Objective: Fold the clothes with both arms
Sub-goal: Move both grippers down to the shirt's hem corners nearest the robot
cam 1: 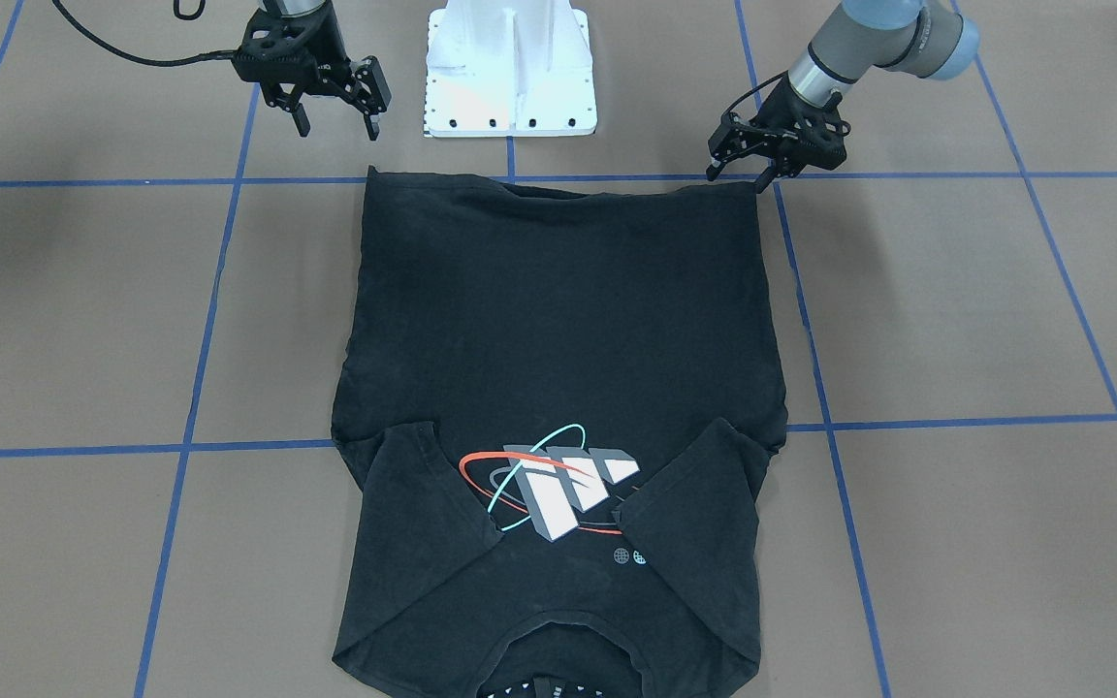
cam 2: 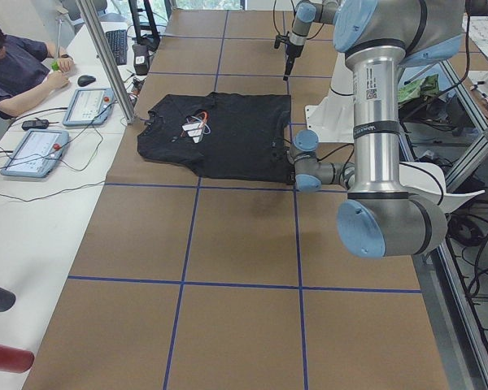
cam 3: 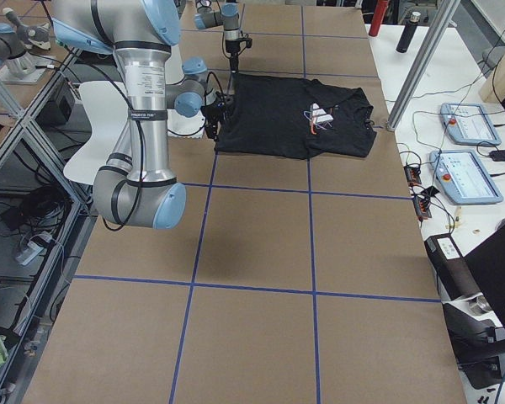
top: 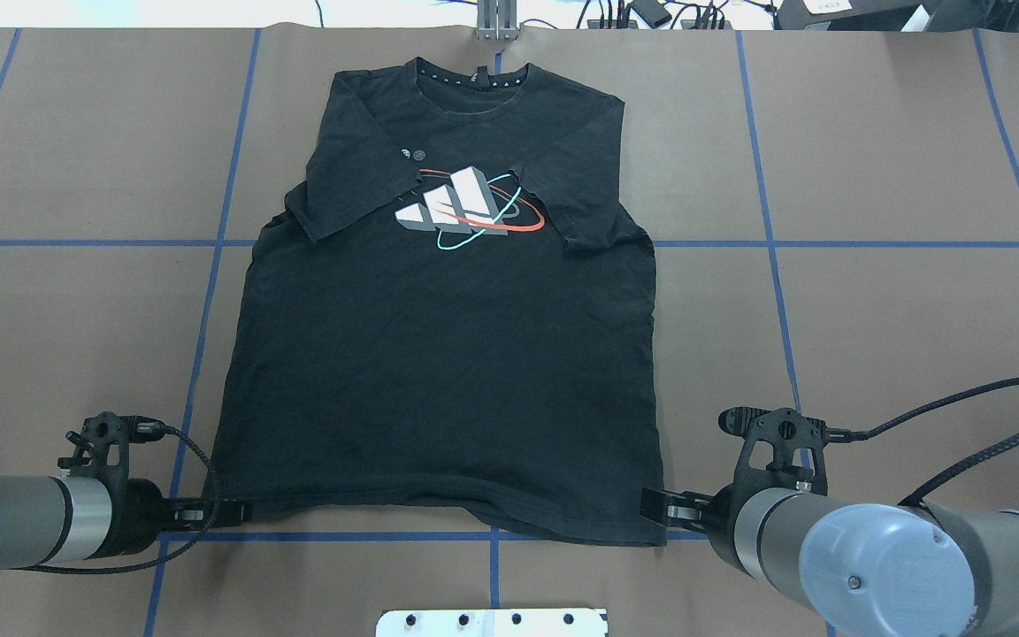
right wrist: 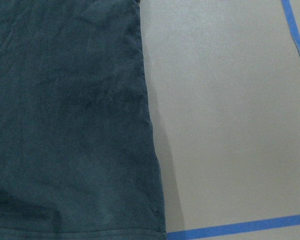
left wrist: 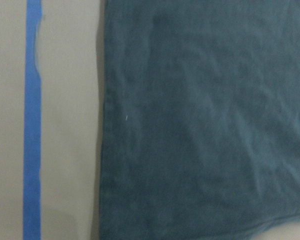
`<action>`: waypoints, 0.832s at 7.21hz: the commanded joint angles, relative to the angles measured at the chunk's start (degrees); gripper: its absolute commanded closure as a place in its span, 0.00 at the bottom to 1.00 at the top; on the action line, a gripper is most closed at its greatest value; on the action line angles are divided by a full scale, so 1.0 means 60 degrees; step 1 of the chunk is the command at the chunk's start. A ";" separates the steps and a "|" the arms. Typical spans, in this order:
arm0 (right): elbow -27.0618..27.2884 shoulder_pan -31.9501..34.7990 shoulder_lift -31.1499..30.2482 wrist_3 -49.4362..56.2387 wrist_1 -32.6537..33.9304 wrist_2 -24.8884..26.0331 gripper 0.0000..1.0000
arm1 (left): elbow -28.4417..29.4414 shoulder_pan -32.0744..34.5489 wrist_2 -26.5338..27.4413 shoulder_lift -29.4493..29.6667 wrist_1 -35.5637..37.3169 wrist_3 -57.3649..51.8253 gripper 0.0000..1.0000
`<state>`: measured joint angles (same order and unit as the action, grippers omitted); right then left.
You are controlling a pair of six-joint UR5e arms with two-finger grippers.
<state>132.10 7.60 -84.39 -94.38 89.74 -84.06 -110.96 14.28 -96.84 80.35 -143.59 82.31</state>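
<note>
Flatly spread on the brown paper-covered desk [top: 872, 310] lies the black short-sleeved cotton t-shirt [top: 439, 354] with a white, red and teal orbit-style chest graphic [top: 467, 208], face up. Its collar [top: 474, 75] is at the desk's far edge and its hem is toward the robot. Both of its 2 sleeves are folded inward over the chest, and their ends overlap the sides of the graphic. The hem runs just beyond a blue tape line [top: 341, 536] of the grid marked on the desk, in front of the white pedestal base [cam 1: 510, 68]. The left tool [cam 1: 737, 180] sits low at the hem corner on the robot's left. Its black fingers are spread apart, and I cannot tell whether they touch the cloth. The right tool [cam 1: 338, 131] is near the other hem corner, clear of the cloth in the front-facing view, and its 2 fingers are also spread wide and pointing down. Each wrist view looks down on dark cloth at a hem corner, with bare desk and blue tape beside it.
</note>
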 commanded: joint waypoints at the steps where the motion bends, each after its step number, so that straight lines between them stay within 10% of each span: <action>1: -0.0001 -0.0006 0.0002 -0.0002 0.0000 0.0005 0.00 | -0.0008 -0.0022 -0.0017 -0.0048 -0.0004 0.0080 0.30; 6: -0.0001 -0.0021 0.0002 -0.0002 0.0000 0.0005 0.00 | -0.0401 -0.0008 -0.0119 -0.0557 -0.0004 0.0080 0.52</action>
<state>132.10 7.50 -84.38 -94.39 89.74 -84.02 -111.94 14.23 -97.37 78.69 -143.61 82.79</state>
